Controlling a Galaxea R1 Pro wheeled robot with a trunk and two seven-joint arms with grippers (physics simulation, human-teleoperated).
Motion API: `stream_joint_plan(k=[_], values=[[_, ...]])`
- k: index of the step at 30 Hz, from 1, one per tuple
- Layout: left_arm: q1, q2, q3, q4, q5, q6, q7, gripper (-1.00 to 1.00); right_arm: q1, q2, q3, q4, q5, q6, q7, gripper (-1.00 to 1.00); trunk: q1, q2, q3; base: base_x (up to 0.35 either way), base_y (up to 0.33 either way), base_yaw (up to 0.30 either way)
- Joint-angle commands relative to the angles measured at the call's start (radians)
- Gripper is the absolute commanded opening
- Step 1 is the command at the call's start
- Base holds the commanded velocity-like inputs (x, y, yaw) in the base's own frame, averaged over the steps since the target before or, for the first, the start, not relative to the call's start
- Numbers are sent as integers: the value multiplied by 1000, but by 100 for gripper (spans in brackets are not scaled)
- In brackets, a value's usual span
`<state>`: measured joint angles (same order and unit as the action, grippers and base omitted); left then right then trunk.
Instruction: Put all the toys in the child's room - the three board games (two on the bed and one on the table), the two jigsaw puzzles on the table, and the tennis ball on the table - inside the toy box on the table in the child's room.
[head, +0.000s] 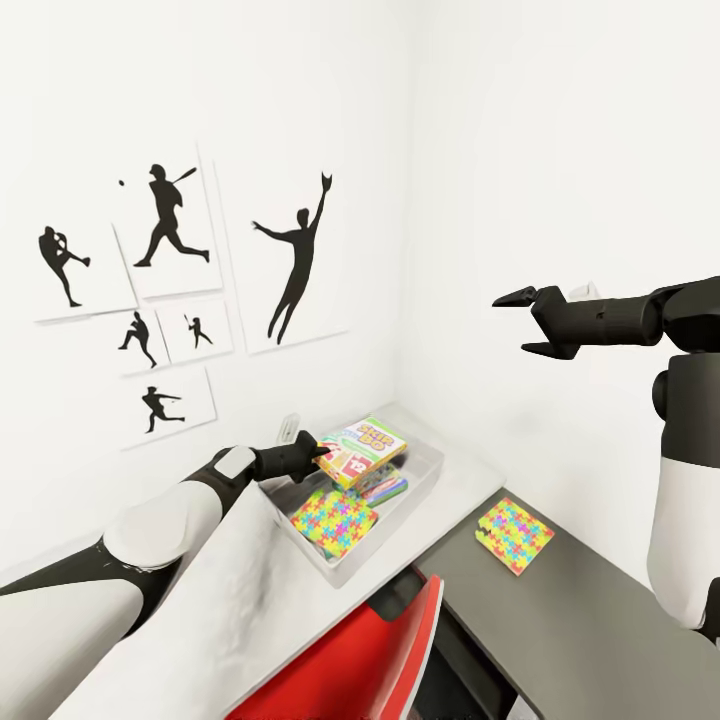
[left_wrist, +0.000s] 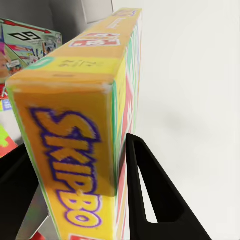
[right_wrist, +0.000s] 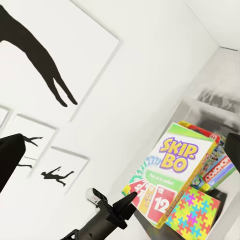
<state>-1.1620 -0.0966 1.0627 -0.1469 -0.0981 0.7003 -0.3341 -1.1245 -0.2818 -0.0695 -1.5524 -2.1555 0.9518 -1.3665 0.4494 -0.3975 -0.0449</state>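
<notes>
This is a child's bedroom or playroom in a home. At the upper left of the head view, white wall panels (head: 165, 235) carry black silhouettes of baseball players. At lower centre, a pale desk (head: 455, 480) in the corner holds a tray of toys (head: 425, 485), with a SKIP-BO box (head: 362, 450) and a bright jigsaw mat (head: 333, 521) inside. A red chair (head: 350, 655) is at the bottom.

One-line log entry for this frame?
left gripper: shut on SKIP-BO box, over toy box | right gripper: open, raised | jigsaw: on side unit
</notes>
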Motion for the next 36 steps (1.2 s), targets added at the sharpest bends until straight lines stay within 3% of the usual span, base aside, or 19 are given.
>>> stream_joint_plan(k=[1,10,36], values=[[-1,0,5,-3,-11,5,-2,-100,-1,0,-1,0,-9,10,-10,100,1,-3,-4,0,0,0],[-2,8,1,-3,-8,13,-2,-100,-1,1,-1,0,-9,10,-10,100,1,-3,-19,0,0,0],[-1,0,-1,-3,-11,7,-5,-100,-3,3,-1,-1,-10,10,-10,100,1,-3,-61,0,0,0]])
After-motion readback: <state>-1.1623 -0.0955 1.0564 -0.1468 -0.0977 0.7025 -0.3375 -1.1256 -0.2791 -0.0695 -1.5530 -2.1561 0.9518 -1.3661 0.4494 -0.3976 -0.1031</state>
